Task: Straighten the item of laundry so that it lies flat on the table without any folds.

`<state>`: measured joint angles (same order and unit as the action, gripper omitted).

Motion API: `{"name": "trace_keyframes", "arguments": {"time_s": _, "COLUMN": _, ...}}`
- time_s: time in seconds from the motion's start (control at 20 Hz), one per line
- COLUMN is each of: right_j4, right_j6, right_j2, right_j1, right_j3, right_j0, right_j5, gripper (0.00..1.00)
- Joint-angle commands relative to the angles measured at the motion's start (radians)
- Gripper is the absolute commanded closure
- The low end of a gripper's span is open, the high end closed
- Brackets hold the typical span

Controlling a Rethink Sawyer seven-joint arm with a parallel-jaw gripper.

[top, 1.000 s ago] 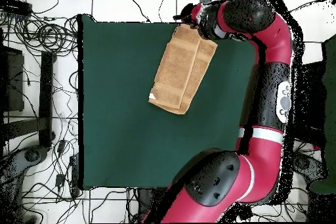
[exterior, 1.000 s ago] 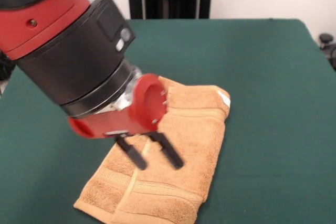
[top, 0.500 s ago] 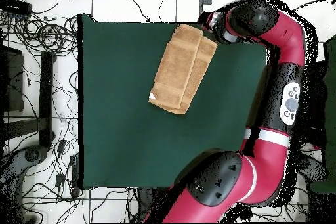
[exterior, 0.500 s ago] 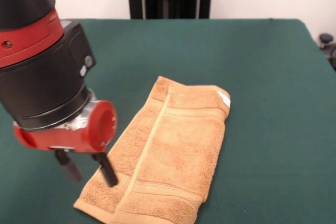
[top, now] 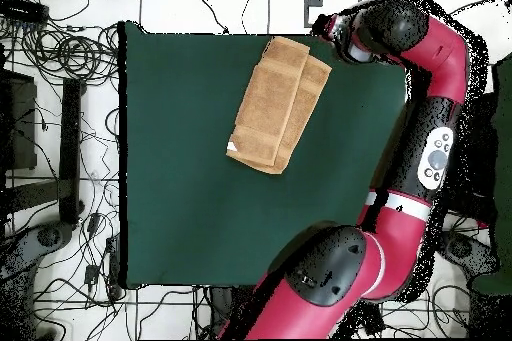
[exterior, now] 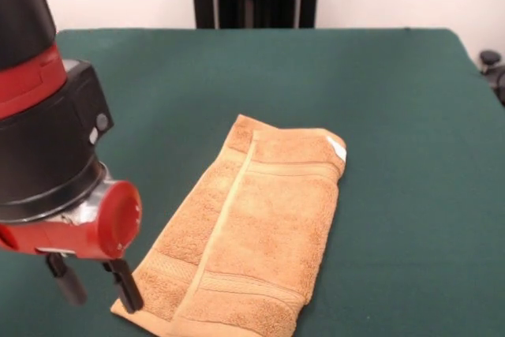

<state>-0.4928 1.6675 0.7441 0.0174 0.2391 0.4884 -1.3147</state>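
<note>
A second ago my gripper [exterior: 93, 288] hung over the near end of the towel [exterior: 248, 230]; now I have swung it off to the side, and it hovers at the towel's near corner in the front view, low over the table [exterior: 410, 116]. My two black fingers [exterior: 126, 284] are spread apart with nothing between them — one sits just at the towel's edge, the other out over the bare green cloth. From overhead, my gripper [top: 327, 29] is beside the towel [top: 278, 104] at the table's [top: 180, 177] edge.

The towel itself has not shifted in that time. It lies where it did, slanted across the table toward one end, doubled over lengthwise: a long seam runs down it where one layer overlaps the other, and the small white tag [exterior: 338, 147] shows at the far corner. So nothing has been straightened yet — the fold is all there.

I read my sideways move as lining up for a corner grab. The top layer's edge near my fingers seems the thing to pinch, then draw outward to open the fold. The risk, as I judge it, is catching both layers and merely dragging the whole towel along.
</note>
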Motion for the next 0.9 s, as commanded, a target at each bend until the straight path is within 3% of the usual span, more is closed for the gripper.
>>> {"name": "trace_keyframes", "arguments": {"time_s": 0.05, "right_j4": -0.109, "right_j6": -0.313, "right_j2": 0.265, "right_j1": -0.048, "right_j3": 0.02, "right_j0": -0.016, "right_j5": -0.179, "gripper": 0.0}}
{"name": "trace_keyframes", "arguments": {"time_s": 0.35, "right_j4": -0.168, "right_j6": -0.329, "right_j2": 0.344, "right_j1": -0.061, "right_j3": 0.022, "right_j0": 0.001, "right_j5": -0.199, "gripper": 0.0}}
{"name": "trace_keyframes", "arguments": {"time_s": 0.9, "right_j4": -0.166, "right_j6": -0.321, "right_j2": 0.408, "right_j1": -0.079, "right_j3": 0.054, "right_j0": 0.012, "right_j5": -0.238, "gripper": 0.0}}
